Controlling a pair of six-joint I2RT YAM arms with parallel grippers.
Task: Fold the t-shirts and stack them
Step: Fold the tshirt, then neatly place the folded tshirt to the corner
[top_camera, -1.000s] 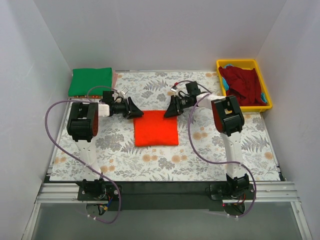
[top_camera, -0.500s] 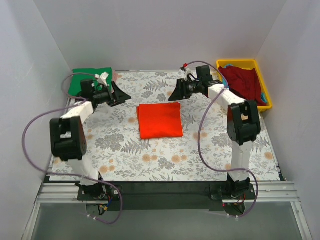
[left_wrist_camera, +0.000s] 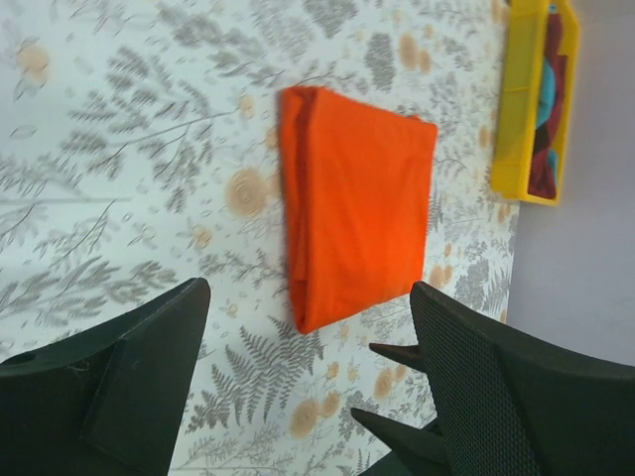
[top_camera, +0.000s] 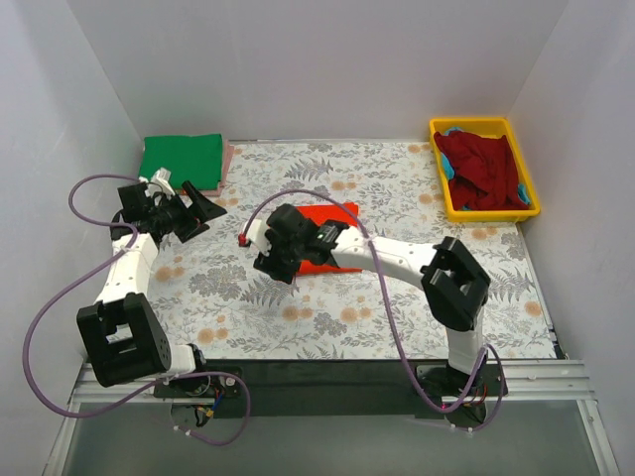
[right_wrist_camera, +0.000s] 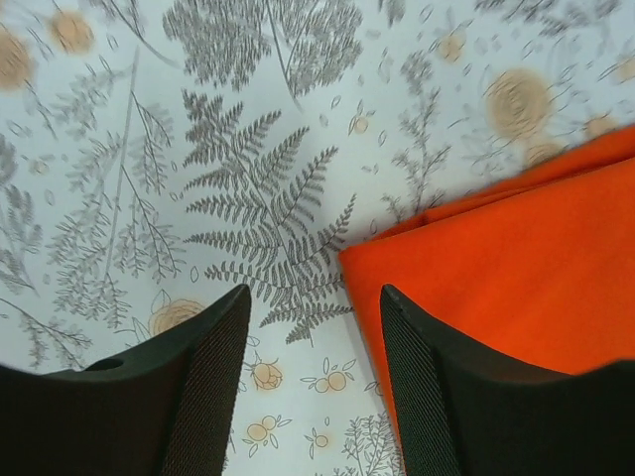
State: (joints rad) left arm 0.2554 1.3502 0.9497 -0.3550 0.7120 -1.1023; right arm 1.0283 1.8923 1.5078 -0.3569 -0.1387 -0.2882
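A folded bright orange-red t-shirt [top_camera: 335,214] lies flat mid-table, partly hidden by my right arm. It shows in the left wrist view [left_wrist_camera: 357,213] and the right wrist view [right_wrist_camera: 516,258]. A folded green t-shirt [top_camera: 181,161] lies at the far left corner. A dark red t-shirt [top_camera: 483,169] is crumpled in the yellow tray [top_camera: 440,177]. My right gripper [top_camera: 275,262] [right_wrist_camera: 315,293] is open and empty at the orange shirt's near-left corner, one finger over its edge. My left gripper [top_camera: 203,211] [left_wrist_camera: 310,291] is open and empty, left of the orange shirt and apart from it.
The yellow tray stands at the far right and shows in the left wrist view [left_wrist_camera: 518,119] with a bit of blue cloth inside. A thin pinkish cloth edge [top_camera: 227,165] shows beside the green shirt. White walls enclose the floral mat [top_camera: 397,297]. Purple cables loop off both arms.
My right arm has swung from the far right across the orange shirt to its near-left corner. My left arm has drawn back to the left. The orange shirt stays flat.
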